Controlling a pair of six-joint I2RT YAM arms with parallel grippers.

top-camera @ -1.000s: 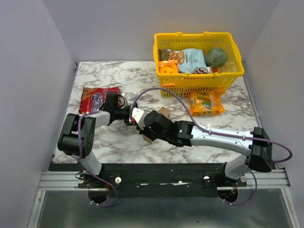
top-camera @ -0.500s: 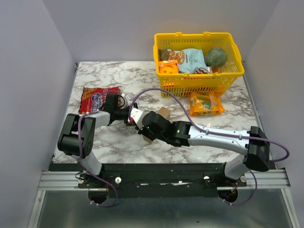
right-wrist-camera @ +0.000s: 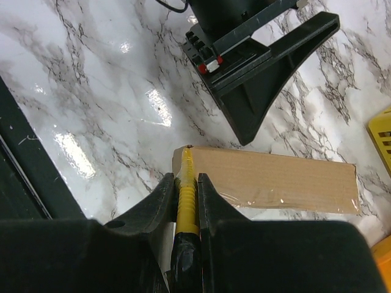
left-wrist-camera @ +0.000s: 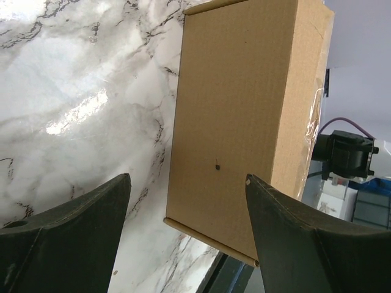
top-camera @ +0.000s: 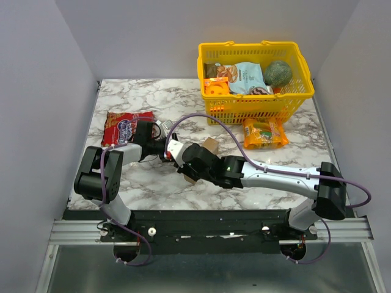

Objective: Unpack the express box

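Marble surface (top-camera: pixel 140 97) carries the box (left-wrist-camera: pixel 244 122), standing on its long edge near the middle. The left gripper (left-wrist-camera: pixel 187 180) is spread wide, facing the box's broad side without touching. The right gripper (right-wrist-camera: pixel 185 186) is pressed together on a yellow tool (right-wrist-camera: pixel 186 213) whose tip meets the box's corner.

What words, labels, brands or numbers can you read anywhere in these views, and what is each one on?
No text is legible anywhere.
Plain brown cardboard box: no print on the faces shown.
Red snack bag: blue-and-white logo, too blurred to read.
Pale blue snack bag in the yellow plastic basket: print too small.
Orange snack bag on the marble table: print too small.
Yellow-handled tool: no markings visible.
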